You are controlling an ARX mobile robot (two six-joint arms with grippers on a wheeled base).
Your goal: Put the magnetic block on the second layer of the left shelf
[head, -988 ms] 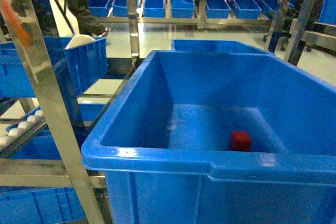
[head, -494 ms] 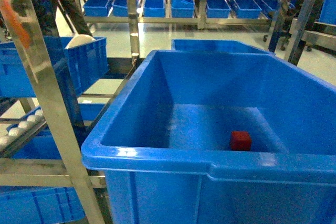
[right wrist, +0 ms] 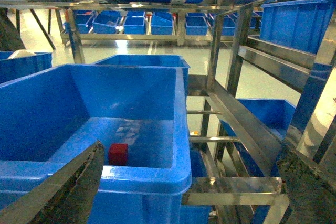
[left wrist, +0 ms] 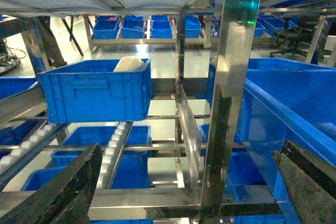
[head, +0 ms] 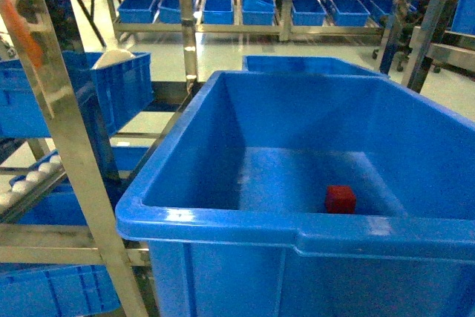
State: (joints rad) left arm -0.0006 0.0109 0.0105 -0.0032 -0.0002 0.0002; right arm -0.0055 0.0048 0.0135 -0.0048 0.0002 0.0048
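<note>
The magnetic block [head: 341,200], a small red cube, lies on the floor of the large deep blue crate [head: 297,234] near its front right. The crate sits on a steel rack tier, the left shelf second layer [head: 52,245]. No gripper shows in the head view. In the right wrist view the block [right wrist: 118,154] rests inside the crate [right wrist: 147,174], just beyond my right gripper [right wrist: 191,190], which is open and empty outside the crate's front rim. My left gripper [left wrist: 184,187] is open and empty, facing a steel post [left wrist: 226,103] left of the crate.
A smaller blue crate [left wrist: 97,90] holding a white object sits on the roller rails [left wrist: 113,148] to the left. More blue crates [head: 245,9] line the far racks. Steel posts [head: 67,146] and crossbars [right wrist: 236,190] stand close on both sides.
A person's legs in the far left background have walked out of view. The red block and the crate have not moved.
</note>
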